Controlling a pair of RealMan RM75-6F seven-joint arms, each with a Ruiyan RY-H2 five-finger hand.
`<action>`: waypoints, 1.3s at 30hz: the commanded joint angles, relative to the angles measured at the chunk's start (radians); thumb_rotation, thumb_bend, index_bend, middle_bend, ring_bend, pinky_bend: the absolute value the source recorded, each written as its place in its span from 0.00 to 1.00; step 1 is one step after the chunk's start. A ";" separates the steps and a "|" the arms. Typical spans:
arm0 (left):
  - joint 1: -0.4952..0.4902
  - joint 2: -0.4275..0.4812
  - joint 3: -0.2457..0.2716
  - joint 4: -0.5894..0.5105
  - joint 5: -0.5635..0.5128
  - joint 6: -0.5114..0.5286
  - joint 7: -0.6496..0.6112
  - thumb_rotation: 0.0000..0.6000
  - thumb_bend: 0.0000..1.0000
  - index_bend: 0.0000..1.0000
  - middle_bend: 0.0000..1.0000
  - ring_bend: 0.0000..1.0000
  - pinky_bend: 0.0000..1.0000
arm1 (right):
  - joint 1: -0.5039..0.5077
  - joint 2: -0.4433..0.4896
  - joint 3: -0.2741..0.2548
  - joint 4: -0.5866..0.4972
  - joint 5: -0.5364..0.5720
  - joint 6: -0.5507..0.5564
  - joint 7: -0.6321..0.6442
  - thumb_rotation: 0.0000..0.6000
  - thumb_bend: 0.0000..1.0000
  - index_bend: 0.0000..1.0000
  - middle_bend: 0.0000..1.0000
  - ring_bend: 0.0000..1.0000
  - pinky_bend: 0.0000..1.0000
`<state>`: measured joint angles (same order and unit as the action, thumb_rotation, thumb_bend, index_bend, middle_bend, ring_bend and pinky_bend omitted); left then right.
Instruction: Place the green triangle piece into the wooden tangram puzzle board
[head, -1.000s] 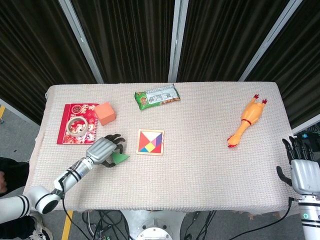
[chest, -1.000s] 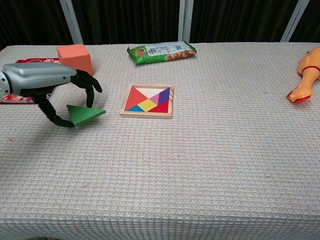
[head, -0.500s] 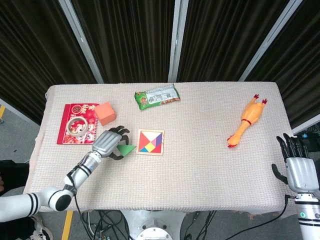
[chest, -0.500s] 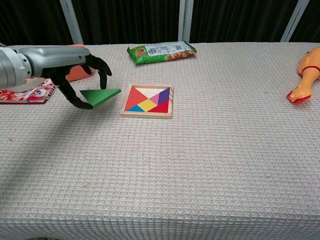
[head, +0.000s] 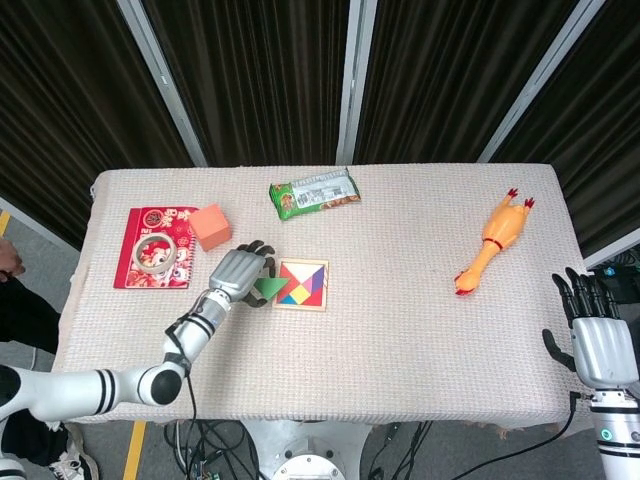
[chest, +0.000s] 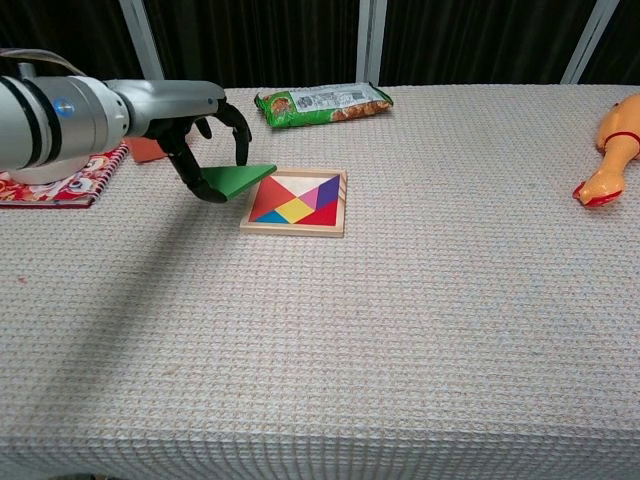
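Observation:
The green triangle piece (head: 270, 288) (chest: 238, 179) is held off the table by my left hand (head: 238, 274) (chest: 196, 126), pinched between its dark fingers. Its tip reaches the left edge of the wooden tangram puzzle board (head: 302, 285) (chest: 297, 201), which lies flat near the table's middle with several coloured pieces in it. My right hand (head: 596, 338) hangs off the table's right front corner, fingers spread, holding nothing; the chest view does not show it.
An orange block (head: 211, 226) and a red booklet (head: 150, 248) with a tape roll (head: 154, 251) lie at the left. A green snack packet (head: 315, 193) (chest: 322, 103) sits behind the board. A rubber chicken (head: 493, 241) (chest: 612, 148) lies at the right.
My left hand has lifted the green triangle and carried it rightward and back, from the table's left front to the board's left edge. The right hand has barely moved.

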<state>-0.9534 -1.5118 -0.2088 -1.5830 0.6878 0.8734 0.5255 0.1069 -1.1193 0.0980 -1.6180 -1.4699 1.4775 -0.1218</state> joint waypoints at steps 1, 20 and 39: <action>-0.048 -0.035 -0.022 0.008 -0.092 0.039 0.053 1.00 0.32 0.51 0.17 0.06 0.18 | 0.000 0.000 0.000 0.000 -0.003 0.002 0.000 1.00 0.27 0.00 0.00 0.00 0.00; -0.182 -0.159 -0.067 0.122 -0.303 0.082 0.151 1.00 0.33 0.51 0.18 0.06 0.17 | -0.001 -0.008 -0.005 0.042 -0.016 0.005 0.046 1.00 0.27 0.00 0.00 0.00 0.00; -0.227 -0.250 -0.067 0.286 -0.267 0.020 0.138 1.00 0.34 0.52 0.18 0.06 0.17 | -0.007 -0.014 -0.009 0.074 -0.006 -0.002 0.086 1.00 0.27 0.00 0.00 0.00 0.00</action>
<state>-1.1789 -1.7564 -0.2744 -1.3032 0.4151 0.8970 0.6684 0.0999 -1.1329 0.0886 -1.5446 -1.4762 1.4760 -0.0360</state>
